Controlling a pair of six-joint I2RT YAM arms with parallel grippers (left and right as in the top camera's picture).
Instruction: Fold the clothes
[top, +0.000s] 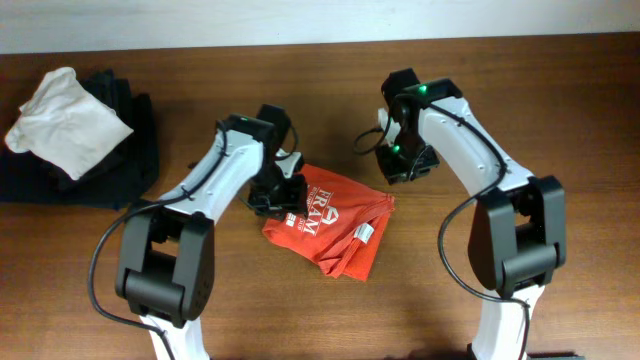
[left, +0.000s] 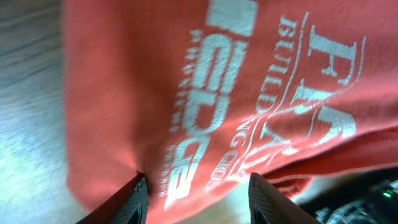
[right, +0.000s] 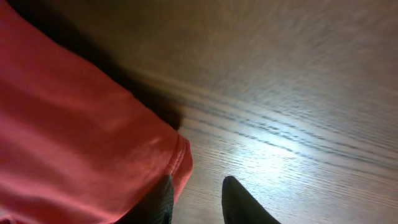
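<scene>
The red shirt (top: 330, 222) lies half folded in the middle of the table (top: 570, 100), the left gripper (left: 198, 180) spread wide over its 9 o'clock edge and the right gripper (right: 198, 180) loose and empty by its 1 o'clock corner, so next both likely must pinch cloth for another fold.

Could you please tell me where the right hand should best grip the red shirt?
Probably the hemmed corner of the shirt beside the right hand, approached from the bare table side: the edge lies free on the wood there.
</scene>
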